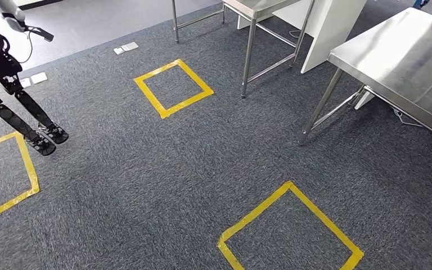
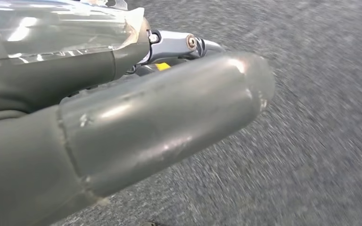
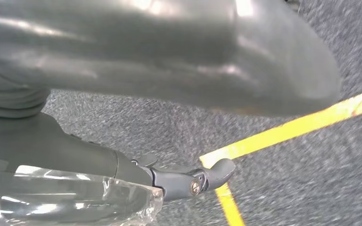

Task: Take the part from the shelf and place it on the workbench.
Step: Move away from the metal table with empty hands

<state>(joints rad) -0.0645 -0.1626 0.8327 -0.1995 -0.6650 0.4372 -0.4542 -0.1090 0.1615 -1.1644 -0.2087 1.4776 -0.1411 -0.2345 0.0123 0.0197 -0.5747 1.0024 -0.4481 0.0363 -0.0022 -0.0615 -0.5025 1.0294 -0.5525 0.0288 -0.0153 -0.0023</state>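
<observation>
Grey left hand (image 2: 136,127), thick thumb (scuffed), silver screw

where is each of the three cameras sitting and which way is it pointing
Head view: high on the body, looking forward and down at grey carpet, yellow tape squares and steel workbenches; another robot stands far left.
Left wrist view: behind the left hand, facing blurred carpet; thick grey thumb, plastic-wrapped cover.
Right wrist view: behind the right hand, facing carpet with a yellow tape corner.
Shared: carpet in all views; yellow tape in head and right wrist views.

carpet (image 2: 320,141) blurred, workbench (image 1: 405,62) cut off
</observation>
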